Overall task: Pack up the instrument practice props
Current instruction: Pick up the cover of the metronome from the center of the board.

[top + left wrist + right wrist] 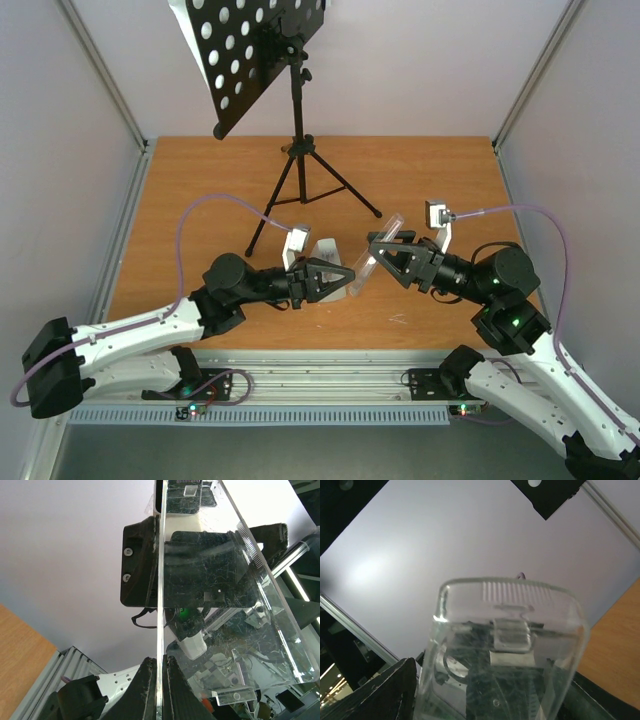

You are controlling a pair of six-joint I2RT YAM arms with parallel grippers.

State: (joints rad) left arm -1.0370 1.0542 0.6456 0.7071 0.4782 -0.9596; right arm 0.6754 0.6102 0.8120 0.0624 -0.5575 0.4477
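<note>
top: stand (298, 120) at far edge of desk (440, 170), left of middle; both arms meet above near-middle on a clear cover (368, 262) | left wrist: left fingers (147, 690) pinched tight on cover's thin edge | right wrist: right fingers (385, 695) wide apart, flanking cover; contact cannot tell

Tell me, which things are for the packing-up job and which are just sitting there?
For the job:
- clear plastic case, probably for packing, pinched by the left fingers, with the right fingers on either side of it

Just there:
- black music stand
- wooden table
- purple cables
</note>
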